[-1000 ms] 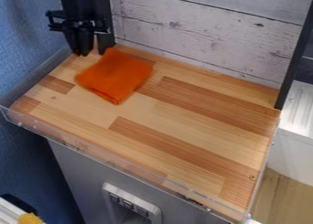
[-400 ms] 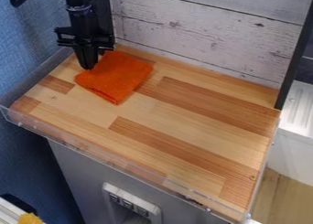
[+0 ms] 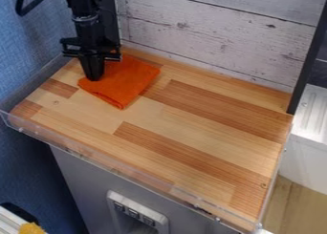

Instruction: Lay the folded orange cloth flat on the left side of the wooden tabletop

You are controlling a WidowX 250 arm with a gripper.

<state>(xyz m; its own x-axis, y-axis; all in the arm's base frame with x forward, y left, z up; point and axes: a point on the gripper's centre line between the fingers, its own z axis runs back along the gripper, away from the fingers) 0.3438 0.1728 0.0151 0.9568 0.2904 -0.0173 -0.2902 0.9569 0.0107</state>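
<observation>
At the upper left of the wooden surface, the black gripper points straight down. Its lower end is at the left part of an orange cloth, covering a bit of it from view; whether it presses on the fabric or hovers just over it, I cannot tell. The cloth lies flat and folded into a rough square, one corner towards the front.
The wooden board has a clear plastic rim along its front and left. A whitewashed plank wall stands behind, with a dark post at the right. Beyond the right edge is a white unit.
The gripper has come forward and slightly right from the back left corner, down to the cloth's left part. The cloth has kept its place and shape.
</observation>
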